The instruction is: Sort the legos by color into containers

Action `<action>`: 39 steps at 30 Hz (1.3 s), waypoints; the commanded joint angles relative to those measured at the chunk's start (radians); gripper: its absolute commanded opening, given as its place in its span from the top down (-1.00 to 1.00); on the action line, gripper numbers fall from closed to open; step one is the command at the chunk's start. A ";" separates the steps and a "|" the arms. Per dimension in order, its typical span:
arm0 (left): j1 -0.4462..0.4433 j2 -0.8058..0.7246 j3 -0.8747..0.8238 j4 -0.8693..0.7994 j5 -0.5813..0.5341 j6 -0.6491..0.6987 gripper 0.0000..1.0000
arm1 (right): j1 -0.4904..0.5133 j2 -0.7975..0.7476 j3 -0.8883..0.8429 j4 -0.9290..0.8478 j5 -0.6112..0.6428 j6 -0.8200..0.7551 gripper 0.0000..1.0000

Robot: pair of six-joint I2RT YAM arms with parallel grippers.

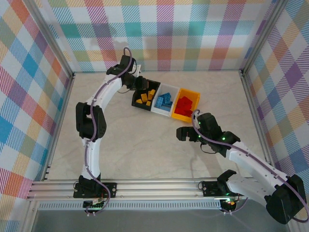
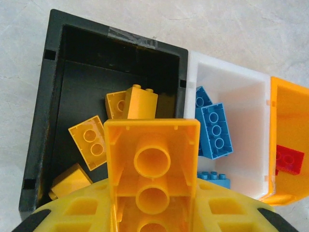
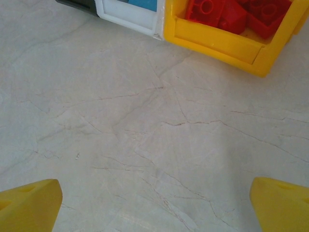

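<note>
Left pincer, closed on a yellow studded plastic brick, poised above the black rectangular plastic bin containing other yellow bricks. Right pincer spread wide, holding nothing, over the marbled surface. Step: apparently depositing. Next: open the left pincer squarely over the bin.

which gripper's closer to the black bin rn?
Left. The left gripper is over the black bin, shut on a yellow brick. The right gripper hangs open over bare table, on the near side of the yellow-orange bin.
</note>
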State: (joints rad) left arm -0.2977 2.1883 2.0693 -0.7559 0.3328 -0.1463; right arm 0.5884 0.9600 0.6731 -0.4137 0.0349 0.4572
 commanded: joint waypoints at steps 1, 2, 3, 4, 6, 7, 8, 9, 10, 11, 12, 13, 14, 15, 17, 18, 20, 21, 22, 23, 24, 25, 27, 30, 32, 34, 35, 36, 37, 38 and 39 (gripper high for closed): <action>0.012 0.025 0.033 0.000 0.026 -0.014 0.50 | -0.006 -0.013 -0.008 -0.020 0.009 0.012 -0.99; 0.012 0.030 0.037 -0.002 0.026 -0.015 0.50 | -0.005 -0.013 -0.007 -0.020 0.008 0.013 -0.99; 0.012 0.035 0.039 -0.002 0.026 -0.014 0.50 | -0.005 -0.012 -0.007 -0.023 0.007 0.014 -0.99; 0.012 0.042 0.044 -0.002 0.026 -0.016 0.50 | -0.005 -0.013 -0.008 -0.025 0.008 0.015 -1.00; 0.014 0.054 0.050 -0.002 0.028 -0.018 0.49 | -0.005 -0.013 -0.007 -0.028 0.008 0.015 -1.00; 0.014 0.059 0.054 -0.001 0.030 -0.019 0.49 | -0.005 -0.013 -0.009 -0.029 0.008 0.015 -0.99; 0.015 0.064 0.058 0.000 0.029 -0.020 0.49 | -0.006 -0.013 -0.007 -0.030 0.007 0.015 -0.99; 0.015 0.069 0.062 0.000 0.031 -0.022 0.49 | -0.005 -0.014 -0.007 -0.031 0.007 0.017 -0.99; 0.017 0.074 0.064 0.000 0.033 -0.025 0.49 | -0.006 -0.014 -0.009 -0.034 0.007 0.017 -0.99; 0.016 0.079 0.067 0.001 0.032 -0.028 0.48 | -0.005 -0.016 -0.010 -0.033 0.008 0.018 -0.99; 0.017 0.082 0.069 0.001 0.034 -0.030 0.48 | -0.005 -0.019 -0.010 -0.035 0.010 0.019 -1.00; 0.017 0.087 0.071 0.002 0.035 -0.032 0.48 | -0.006 -0.021 -0.014 -0.035 0.011 0.022 -0.99; 0.016 0.090 0.073 0.003 0.035 -0.034 0.48 | -0.005 -0.023 -0.016 -0.034 0.012 0.024 -0.99; 0.017 0.093 0.074 0.003 0.036 -0.033 0.47 | -0.005 -0.025 -0.019 -0.034 0.012 0.027 -0.99; 0.017 0.102 0.076 0.003 0.036 -0.036 0.47 | -0.004 -0.028 -0.027 -0.033 0.012 0.034 -0.99; 0.017 0.104 0.079 0.003 0.037 -0.038 0.47 | -0.005 -0.030 -0.028 -0.033 0.012 0.035 -0.99; 0.017 0.111 0.081 0.003 0.038 -0.038 0.46 | -0.005 -0.032 -0.030 -0.035 0.010 0.037 -0.99; 0.017 0.113 0.084 0.003 0.039 -0.039 0.45 | -0.005 -0.030 -0.029 -0.037 0.011 0.037 -0.99; 0.017 0.117 0.086 0.004 0.041 -0.042 0.44 | -0.005 -0.030 -0.030 -0.035 0.011 0.037 -0.99; 0.017 0.117 0.087 0.004 0.043 -0.043 0.44 | -0.006 -0.030 -0.030 -0.035 0.012 0.037 -0.99; 0.017 0.120 0.087 0.004 0.043 -0.044 0.43 | -0.006 -0.030 -0.029 -0.034 0.012 0.037 -0.99; 0.017 0.121 0.088 0.006 0.043 -0.045 0.42 | -0.006 -0.027 -0.029 -0.033 0.011 0.037 -0.99; 0.017 0.123 0.089 0.006 0.045 -0.047 0.40 | -0.006 -0.024 -0.028 -0.030 0.010 0.037 -1.00; 0.017 0.124 0.090 0.006 0.045 -0.050 0.33 | -0.005 -0.021 -0.026 -0.026 0.008 0.039 -0.99; 0.017 0.123 0.092 0.005 0.042 -0.050 0.26 | -0.006 -0.019 -0.027 -0.023 0.007 0.037 -0.99; 0.017 0.122 0.092 0.003 0.037 -0.049 0.19 | -0.006 -0.017 -0.026 -0.020 0.006 0.037 -0.99; 0.017 0.122 0.092 0.003 0.035 -0.048 0.15 | -0.006 -0.015 -0.025 -0.019 0.005 0.035 -0.99; 0.017 0.120 0.092 0.000 0.032 -0.049 0.10 | -0.005 -0.013 -0.026 -0.018 0.006 0.035 -0.99; 0.017 0.120 0.092 0.000 0.029 -0.049 0.04 | -0.005 -0.013 -0.025 -0.017 0.004 0.035 -0.99; 0.017 0.120 0.092 0.000 0.027 -0.050 -0.01 | -0.006 -0.012 -0.025 -0.016 0.004 0.035 -0.99; 0.017 0.119 0.092 0.000 0.026 -0.050 -0.06 | -0.006 -0.011 -0.025 -0.012 0.002 0.035 -0.99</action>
State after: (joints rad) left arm -0.2974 2.3013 2.1254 -0.7555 0.3573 -0.1947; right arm 0.5884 0.9463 0.6518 -0.4377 0.0380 0.4866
